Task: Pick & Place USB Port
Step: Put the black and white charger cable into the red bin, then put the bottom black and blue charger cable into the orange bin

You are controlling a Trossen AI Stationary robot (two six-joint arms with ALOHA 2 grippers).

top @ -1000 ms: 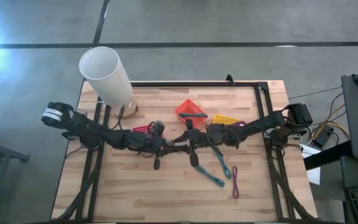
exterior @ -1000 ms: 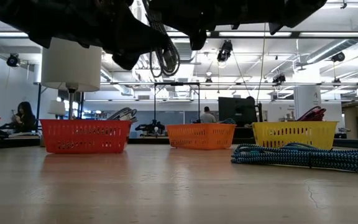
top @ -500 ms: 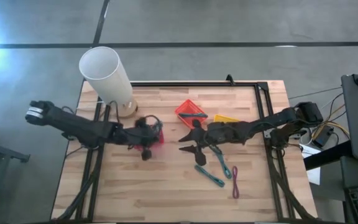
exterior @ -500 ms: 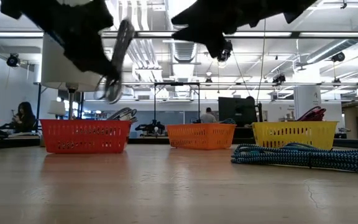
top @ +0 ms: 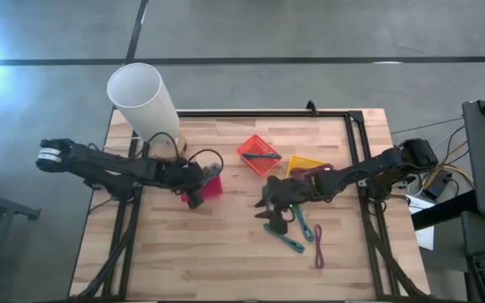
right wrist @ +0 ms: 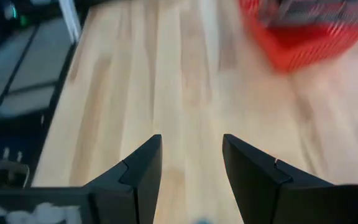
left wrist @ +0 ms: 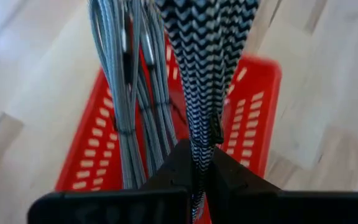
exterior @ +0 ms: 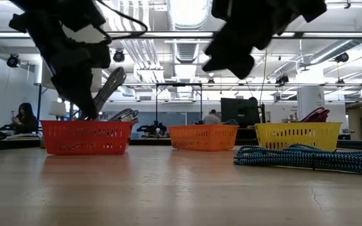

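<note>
My left gripper is shut on a black-and-white braided cable right over the red basket. Grey cables lie in that basket. In the low view the gripper hangs just above the basket. My right gripper is open and holds nothing, over bare wood beside the teal cable; its fingers stand well apart. My left gripper pinches the braided cable between its two fingers, coming from above and pointing down at the basket. A slack loop of my own black wire arcs clear above the arm. A lower strand of the braided cable slants down behind the basket's rim.
An orange basket and a yellow basket sit toward the far side, right of the red one. A purple cable lies near the teal one. A white lamp stands at the far left corner. Bare wood stretches along the near side.
My left gripper has carried the braided cable from the table's middle toward the left and lowered it over the red basket. My right gripper has drawn away from it, toward the near and right side, ending beside the teal cable.
</note>
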